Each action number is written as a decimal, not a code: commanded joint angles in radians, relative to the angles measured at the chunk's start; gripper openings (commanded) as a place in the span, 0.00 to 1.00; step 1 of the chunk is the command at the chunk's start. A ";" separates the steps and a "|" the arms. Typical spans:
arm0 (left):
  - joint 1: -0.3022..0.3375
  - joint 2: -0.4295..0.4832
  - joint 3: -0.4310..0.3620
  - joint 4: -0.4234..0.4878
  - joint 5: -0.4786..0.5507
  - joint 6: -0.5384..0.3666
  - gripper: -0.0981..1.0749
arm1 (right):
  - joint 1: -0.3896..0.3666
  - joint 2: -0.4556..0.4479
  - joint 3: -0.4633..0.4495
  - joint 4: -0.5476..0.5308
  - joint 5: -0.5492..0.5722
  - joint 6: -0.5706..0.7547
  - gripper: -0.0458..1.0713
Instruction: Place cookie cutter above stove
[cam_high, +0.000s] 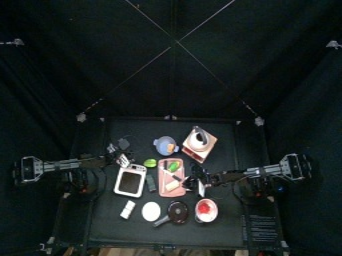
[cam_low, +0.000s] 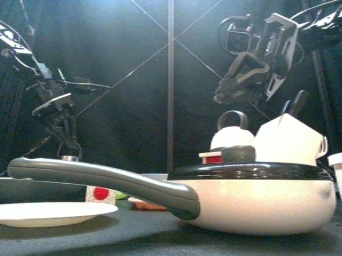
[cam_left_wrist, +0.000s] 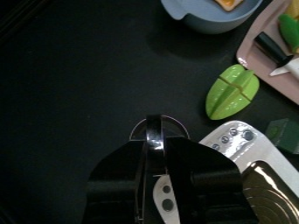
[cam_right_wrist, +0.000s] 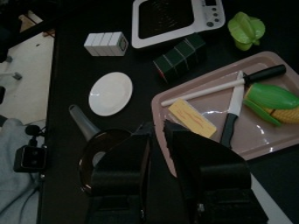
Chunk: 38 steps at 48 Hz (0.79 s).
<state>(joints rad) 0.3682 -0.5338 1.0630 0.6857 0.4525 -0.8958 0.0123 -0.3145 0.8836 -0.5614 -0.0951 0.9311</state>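
The cookie cutter (cam_left_wrist: 156, 117) shows in the left wrist view as a thin bright metal loop arching out from the very tip of the left gripper (cam_left_wrist: 156, 144). The two black jaws are pressed close on it, so I judge it gripped, not lying free (only the upper arc of the loop shows; the rest is hidden by the jaws). Its long axis cannot be read from that arc.

The stove (cam_left_wrist: 239, 140) is just beside the cutter, its white rim with small knobs near the jaw tips and its dark centre running off toward the picture's corner. In the top view the stove (cam_high: 130, 180) lies in the table's left half, and the left gripper (cam_high: 120, 160) sits just past the stove's far edge, on the side away from the table's front. That is where "above" would fall, so the cutter seems already close to its spot, on bare black table apart from the rim. The coming move is probably a short lowering and release.

Further out lie a green star-shaped fruit (cam_left_wrist: 233, 90) and the pink board (cam_left_wrist: 267, 44). The right gripper (cam_low: 241, 88) hangs high, well apart.
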 joint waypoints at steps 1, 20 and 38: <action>0.017 0.005 -0.009 0.011 -0.009 -0.002 0.60 | 0.002 0.012 -0.041 0.005 -0.008 0.002 0.58; 0.040 0.046 0.005 0.012 -0.080 -0.002 0.62 | 0.017 0.041 -0.072 -0.002 -0.002 -0.002 0.58; 0.092 0.063 0.008 0.005 -0.124 -0.003 0.70 | 0.020 0.040 -0.067 -0.003 0.002 -0.002 0.58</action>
<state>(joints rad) 0.4556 -0.4694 1.0830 0.6918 0.3497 -0.8974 0.0307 -0.2592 0.8330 -0.5645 -0.0905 0.9311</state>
